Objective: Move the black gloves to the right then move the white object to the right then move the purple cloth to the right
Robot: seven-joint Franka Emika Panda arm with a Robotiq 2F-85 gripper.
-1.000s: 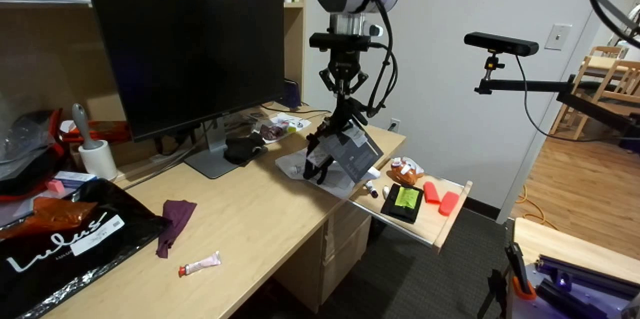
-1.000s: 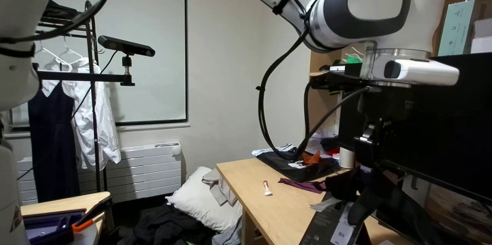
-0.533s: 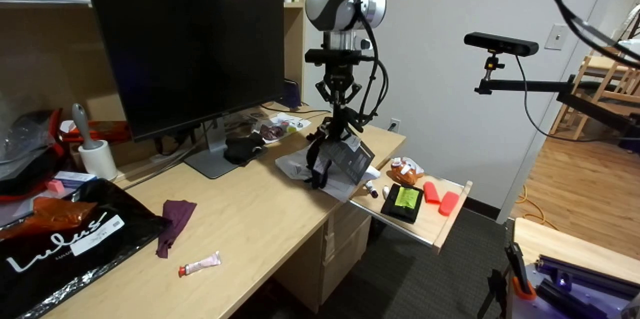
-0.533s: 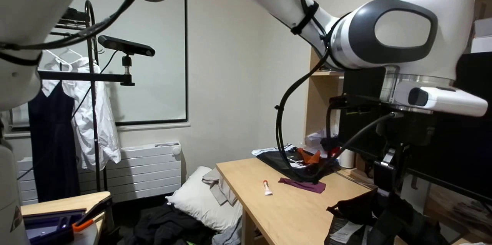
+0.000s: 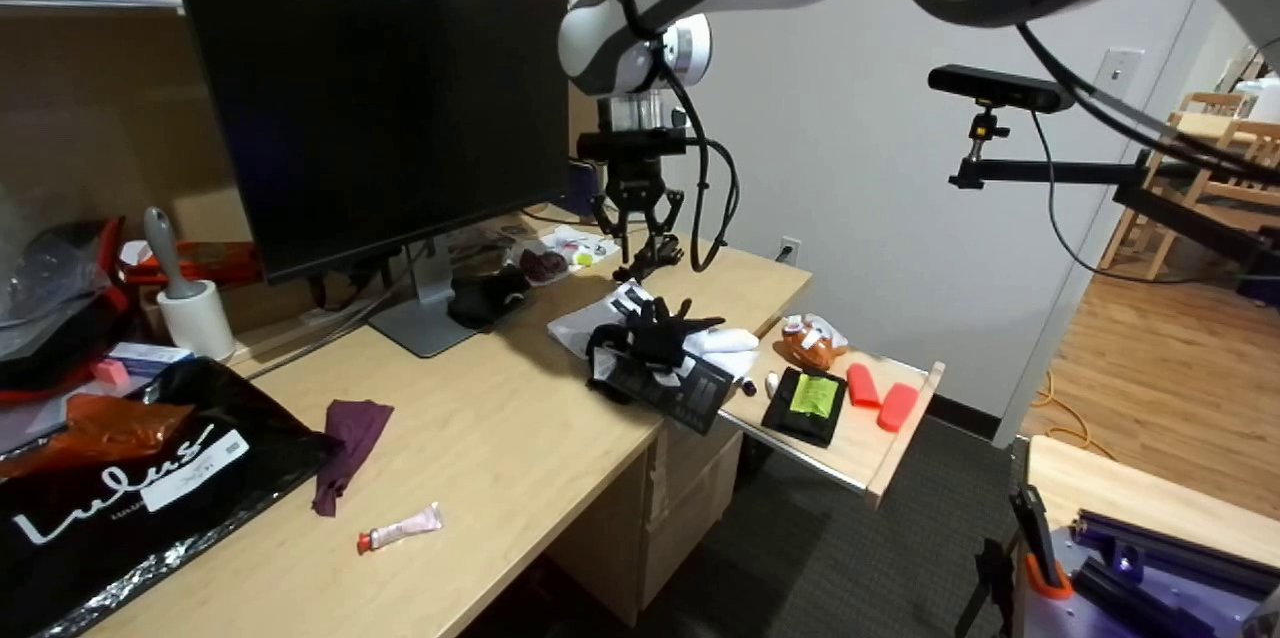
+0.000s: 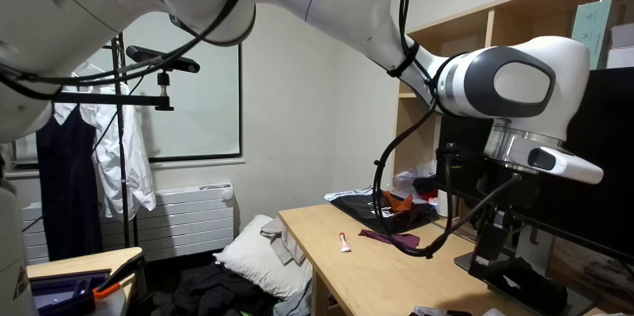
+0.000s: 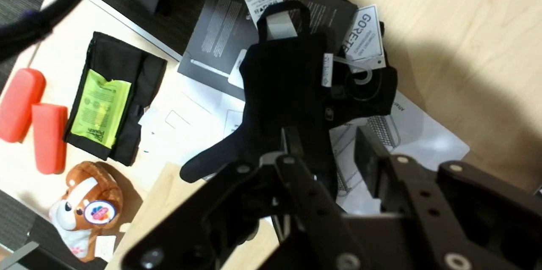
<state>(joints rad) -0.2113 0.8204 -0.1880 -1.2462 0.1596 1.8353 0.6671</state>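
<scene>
On the desk [image 5: 480, 448], smooth pale wood with a faint grain is shown. The black gloves [image 7: 288, 71] are seen to be of matt cloth. The tube [image 5: 403, 527] is smooth and slightly glossy; whether it is made of plastic or thin metal cannot be told. Limp, matt, softly creased fabric is seen in the purple cloth [image 5: 347, 450]. The bag [image 5: 130, 530] is formed of glossy black plastic, crinkled and shiny along one edge. Smooth, white, printed paper is recognised in the sheets [image 7: 415, 134]. On the gripper [image 7: 330, 151], matt black parts are dotted with shiny metal screw heads [image 7: 457, 260].
</scene>
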